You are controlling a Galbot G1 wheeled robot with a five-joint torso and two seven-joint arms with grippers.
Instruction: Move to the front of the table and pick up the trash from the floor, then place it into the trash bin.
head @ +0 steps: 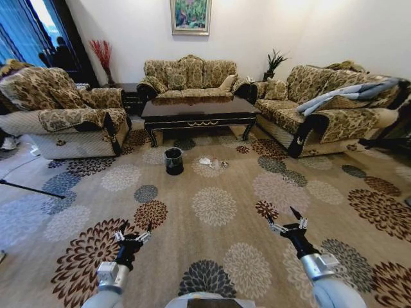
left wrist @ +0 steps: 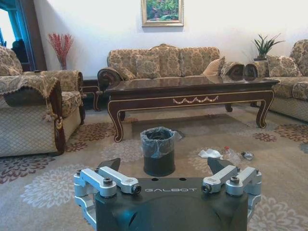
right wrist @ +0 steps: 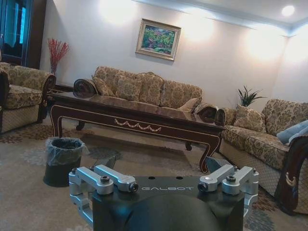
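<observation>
Head view: left gripper (head: 133,229) and right gripper (head: 286,217), jaws spread and empty, hung over the floor (head: 212,205); far ahead, the trash (head: 206,162) lay right of the trash bin (head: 173,160), before the table (head: 199,114). Left wrist view: the white paper, clear piece and dark scrap lay right of the bin. Right wrist view: the bin stood at the table's near left leg.

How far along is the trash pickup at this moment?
Barely begun. Done: nothing. The trash lies on the floor before the table, beside the trash bin. In hand: nothing; left gripper and right gripper are open, far back. Left: approach, pick up, bin.
</observation>
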